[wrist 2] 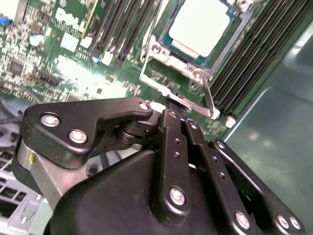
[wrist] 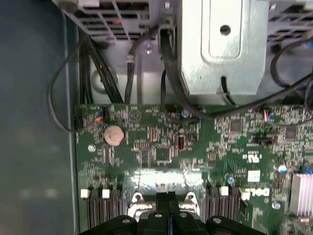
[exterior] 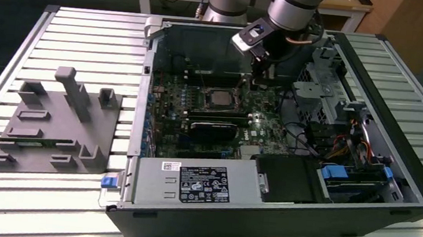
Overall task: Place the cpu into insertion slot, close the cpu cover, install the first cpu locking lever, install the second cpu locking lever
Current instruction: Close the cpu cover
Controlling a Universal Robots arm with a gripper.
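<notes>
The cpu (wrist 2: 200, 25), a pale silver square, lies in the insertion slot (exterior: 217, 98) on the green motherboard. The cpu cover (wrist 2: 164, 77), a thin silver frame, is raised and open. It stands along the side of the socket closest to the fingers. My gripper (wrist 2: 179, 110) is shut, its black fingers (wrist: 163, 201) pressed together with nothing between them. Their tips hover at the cover's front tab, and whether they touch it is hard to tell. In the exterior view the gripper (exterior: 260, 82) hangs inside the case, to the right of the socket.
Long black memory slots (wrist 2: 254, 58) flank the socket. A metal drive cage (exterior: 318, 94) and loose cables (wrist: 98, 73) crowd the case at the exterior view's right. A silver labelled box (exterior: 201, 184) fills the front. A grey fixture block (exterior: 56, 121) sits on the slatted table (exterior: 16, 47).
</notes>
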